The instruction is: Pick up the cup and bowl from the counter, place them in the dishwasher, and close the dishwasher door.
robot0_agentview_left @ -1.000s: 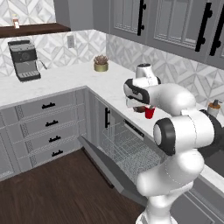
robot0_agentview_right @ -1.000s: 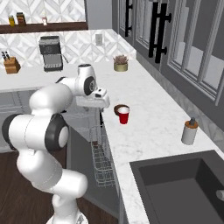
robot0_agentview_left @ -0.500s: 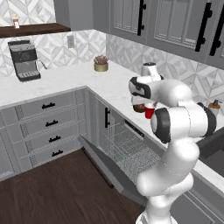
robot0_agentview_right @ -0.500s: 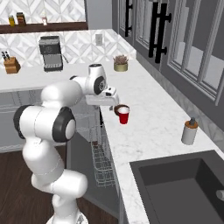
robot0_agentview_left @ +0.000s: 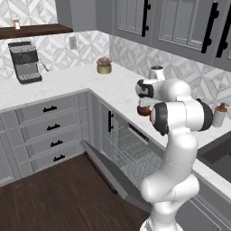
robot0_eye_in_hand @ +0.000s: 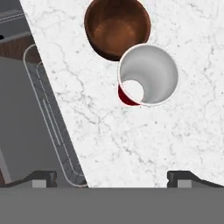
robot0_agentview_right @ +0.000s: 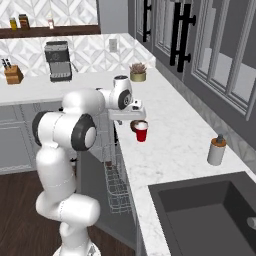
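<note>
In the hand view the red cup (robot0_eye_in_hand: 148, 74) stands upright on the white marble counter (robot0_eye_in_hand: 175, 144), its white inside facing me. The dark brown bowl (robot0_eye_in_hand: 117, 28) touches its rim just beyond. My gripper (robot0_eye_in_hand: 113, 178) hangs open above the counter, short of both, with nothing between its fingers. From the right base view the cup (robot0_agentview_right: 142, 133) and bowl (robot0_agentview_right: 133, 125) sit just under the gripper (robot0_agentview_right: 131, 119), near the counter's edge. The dishwasher (robot0_agentview_left: 131, 153) stands open, its door (robot0_agentview_left: 113, 173) folded down and its wire rack (robot0_eye_in_hand: 52, 131) showing.
A grey soap bottle (robot0_agentview_right: 216, 150) stands farther along the counter, beside the sink (robot0_agentview_right: 210, 215). A gold plant pot (robot0_agentview_left: 104, 66) and a coffee machine (robot0_agentview_left: 26, 63) sit toward the corner. Grey drawers (robot0_agentview_left: 49, 131) flank the open dishwasher door.
The hand has swung across the counter toward the cup and bowl and now hovers just over them. The fingers stay open. Cup and bowl have not moved.
</note>
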You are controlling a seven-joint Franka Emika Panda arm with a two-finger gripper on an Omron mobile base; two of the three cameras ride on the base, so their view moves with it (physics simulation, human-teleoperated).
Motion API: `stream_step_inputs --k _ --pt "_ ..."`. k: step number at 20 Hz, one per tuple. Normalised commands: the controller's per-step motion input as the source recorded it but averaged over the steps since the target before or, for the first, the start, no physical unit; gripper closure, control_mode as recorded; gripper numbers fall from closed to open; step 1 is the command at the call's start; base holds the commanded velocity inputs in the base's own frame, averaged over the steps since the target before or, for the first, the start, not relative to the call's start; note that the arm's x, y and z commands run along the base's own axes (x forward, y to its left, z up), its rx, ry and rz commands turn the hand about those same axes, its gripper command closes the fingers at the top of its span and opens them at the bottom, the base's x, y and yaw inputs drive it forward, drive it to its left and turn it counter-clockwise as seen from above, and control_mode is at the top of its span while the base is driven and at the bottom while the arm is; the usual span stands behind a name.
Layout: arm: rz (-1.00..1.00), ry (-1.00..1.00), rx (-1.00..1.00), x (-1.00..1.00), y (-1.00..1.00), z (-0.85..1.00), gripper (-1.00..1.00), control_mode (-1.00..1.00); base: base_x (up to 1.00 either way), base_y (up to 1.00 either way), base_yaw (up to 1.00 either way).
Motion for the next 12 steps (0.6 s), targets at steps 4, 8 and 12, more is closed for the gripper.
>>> stream_step_inputs --k 4,8,12 --pt "0.08 0.00 0.00 0.57 -0.13 -0.24 -1.00 -1.00 0.00 0.00 0.00" --pt "0.06 0.00 0.00 0.47 -0.07 -0.23 -1.00 -1.00 0.00 0.00 0.00" --pt "0.05 0.00 0.00 0.50 -0.01 -0.27 -1.00 -1.00 0.00 0.00 0.00"
